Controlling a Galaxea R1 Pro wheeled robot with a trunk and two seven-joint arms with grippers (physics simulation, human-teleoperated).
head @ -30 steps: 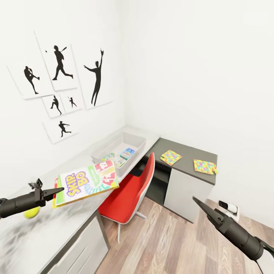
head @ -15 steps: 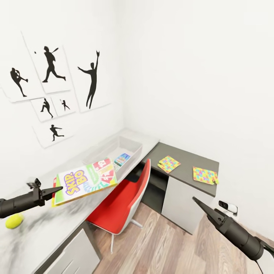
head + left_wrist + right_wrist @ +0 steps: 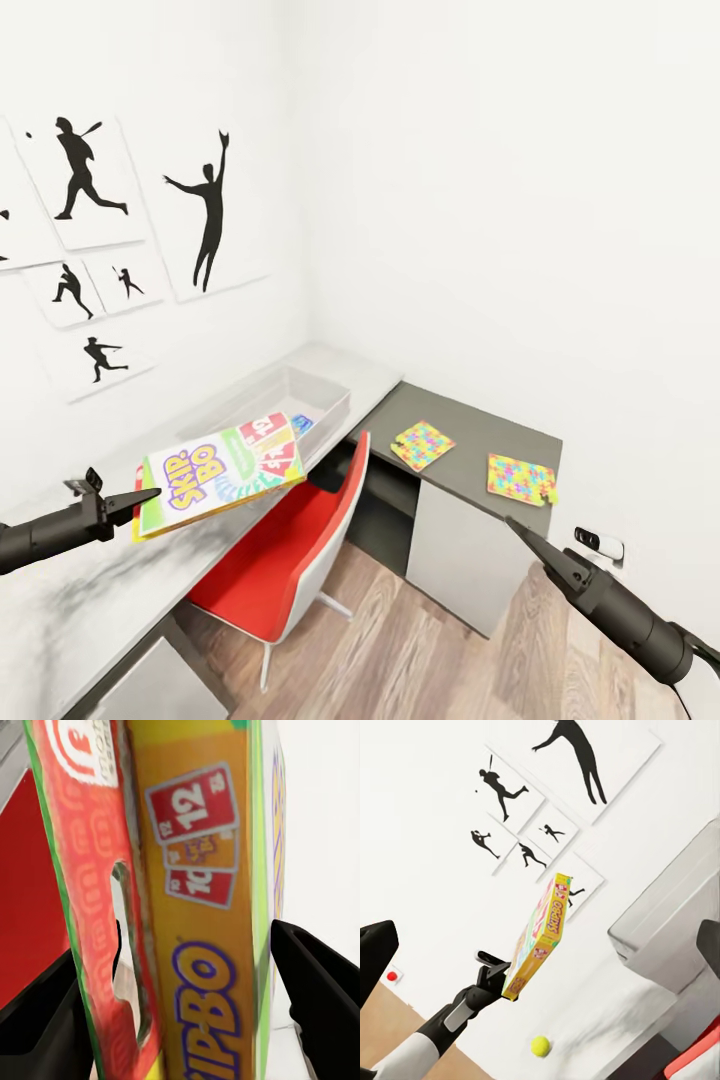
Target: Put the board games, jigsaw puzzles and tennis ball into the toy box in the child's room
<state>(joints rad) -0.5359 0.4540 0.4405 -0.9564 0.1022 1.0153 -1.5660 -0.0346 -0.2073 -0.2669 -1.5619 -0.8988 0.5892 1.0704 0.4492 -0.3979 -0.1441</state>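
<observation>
Camera panned right; claw-held "SKIP-BO" box

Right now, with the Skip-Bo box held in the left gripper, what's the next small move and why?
Probably carry the Skip-Bo box forward along the table toward the toy box. The left gripper holds the box by its near edge, in the air, short of the bin, so it isn't over the opening yet.

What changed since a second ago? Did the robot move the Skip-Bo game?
Mostly the camera turned: the wall prints, toy box and red chair slid left in the head view. The left gripper still holds the Skip-Bo box above the table. The right gripper stayed put, holding nothing.
</observation>
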